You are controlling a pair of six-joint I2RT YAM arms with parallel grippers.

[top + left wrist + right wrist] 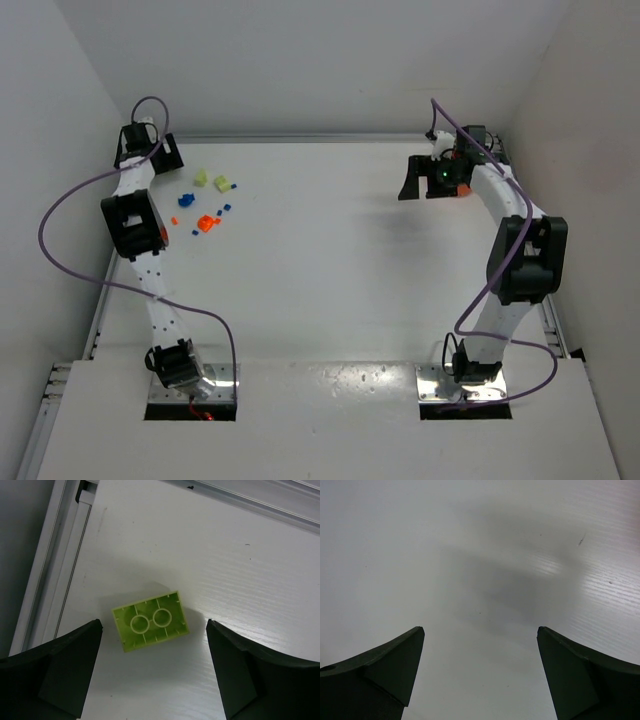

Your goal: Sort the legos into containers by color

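Note:
A yellow-green lego (150,621) lies underside up on the white table, close to the back-left corner rail. My left gripper (154,625) hangs over it, open, one finger on each side and neither touching it. From above, the left gripper (160,155) is at the far left back. To its right lie scattered legos: two yellow-green (200,178) (221,183), a blue one (186,200), an orange-red one (207,223) and tiny blue bits. My right gripper (420,188) (480,629) is open over bare table. An orange edge (462,190) under the right wrist looks like the container, mostly hidden.
A metal rail (55,555) runs along the table's left edge and another along the back (260,502). White walls close in the left, back and right sides. Purple cables loop off both arms (60,215).

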